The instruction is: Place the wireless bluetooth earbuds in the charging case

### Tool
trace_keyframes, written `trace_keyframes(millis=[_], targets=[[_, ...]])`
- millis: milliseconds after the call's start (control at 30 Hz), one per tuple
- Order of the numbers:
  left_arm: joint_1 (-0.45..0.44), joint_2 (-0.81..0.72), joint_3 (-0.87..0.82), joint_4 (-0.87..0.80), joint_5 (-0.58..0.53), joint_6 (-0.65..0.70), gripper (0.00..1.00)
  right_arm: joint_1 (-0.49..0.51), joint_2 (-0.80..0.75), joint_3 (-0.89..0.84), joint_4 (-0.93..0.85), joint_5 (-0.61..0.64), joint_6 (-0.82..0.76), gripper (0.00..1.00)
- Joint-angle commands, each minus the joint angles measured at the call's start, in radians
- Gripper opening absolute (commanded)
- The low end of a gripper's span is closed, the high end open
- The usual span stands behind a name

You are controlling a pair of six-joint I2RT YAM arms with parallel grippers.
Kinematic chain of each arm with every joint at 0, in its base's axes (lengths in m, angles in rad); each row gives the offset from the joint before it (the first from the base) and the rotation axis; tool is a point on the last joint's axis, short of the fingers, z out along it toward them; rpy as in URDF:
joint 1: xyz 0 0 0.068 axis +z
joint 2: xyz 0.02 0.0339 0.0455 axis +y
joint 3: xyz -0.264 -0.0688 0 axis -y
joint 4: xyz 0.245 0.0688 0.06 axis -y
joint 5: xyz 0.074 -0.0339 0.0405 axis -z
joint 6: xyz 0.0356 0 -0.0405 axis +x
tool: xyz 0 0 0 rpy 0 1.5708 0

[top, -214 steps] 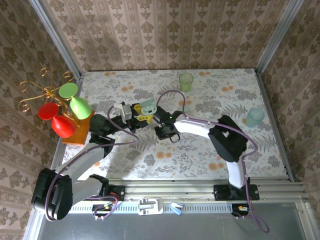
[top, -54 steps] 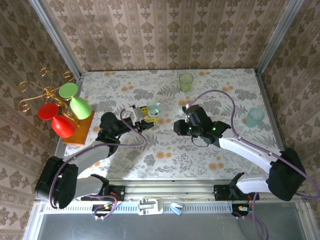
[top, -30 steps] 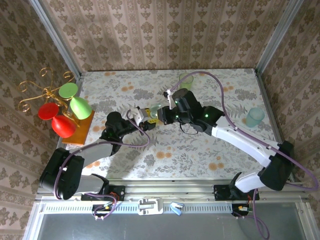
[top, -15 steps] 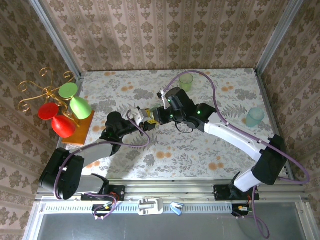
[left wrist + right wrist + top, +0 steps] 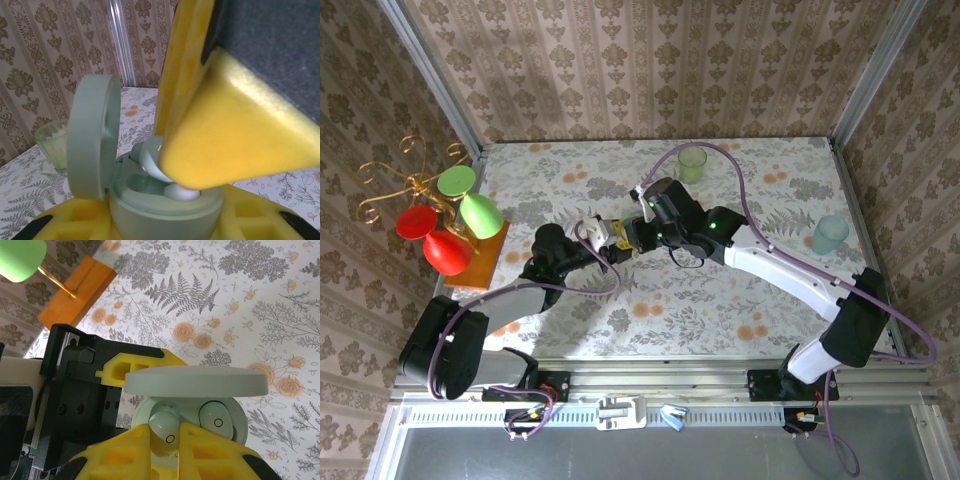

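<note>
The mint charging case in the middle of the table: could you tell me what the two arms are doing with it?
The left gripper holds the open charging case with its lid up. The right gripper pinches one earbud and has it at the case's free socket, not visibly seated yet. A second earbud already sits in the other socket.

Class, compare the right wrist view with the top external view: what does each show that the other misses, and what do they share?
Right wrist view: the open charging case up close, a seated earbud in one well, and a held earbud pinched by the right gripper beside it. Top external view: both arms entire, a green cup and a blue cup. Both: the left gripper at the case, and the orange stand base.
</note>
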Motion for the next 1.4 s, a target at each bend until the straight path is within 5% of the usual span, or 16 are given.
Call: trace_keyframes(millis=[0, 433, 867, 1067, 1367], targets=[[-0.001, -0.028, 0.012, 0.016, 0.012, 0.021, 0.3, 0.029, 0.023, 0.04, -0.062, -0.006, -0.029, 0.18], [0.006, -0.022, 0.004, 0.062, 0.018, -0.008, 0.31, 0.024, -0.068, -0.021, -0.001, 0.039, -0.011, 0.44], [0.014, -0.022, -0.018, 0.092, 0.036, 0.014, 0.31, -0.061, -0.243, -0.157, 0.121, 0.04, 0.074, 0.49], [0.01, -0.025, -0.025, 0.109, 0.044, 0.024, 0.31, -0.152, -0.168, -0.062, 0.07, -0.016, 0.111, 0.49], [0.007, -0.034, -0.021, 0.104, 0.049, 0.02, 0.31, -0.156, 0.012, 0.077, -0.01, -0.132, 0.094, 0.57]])
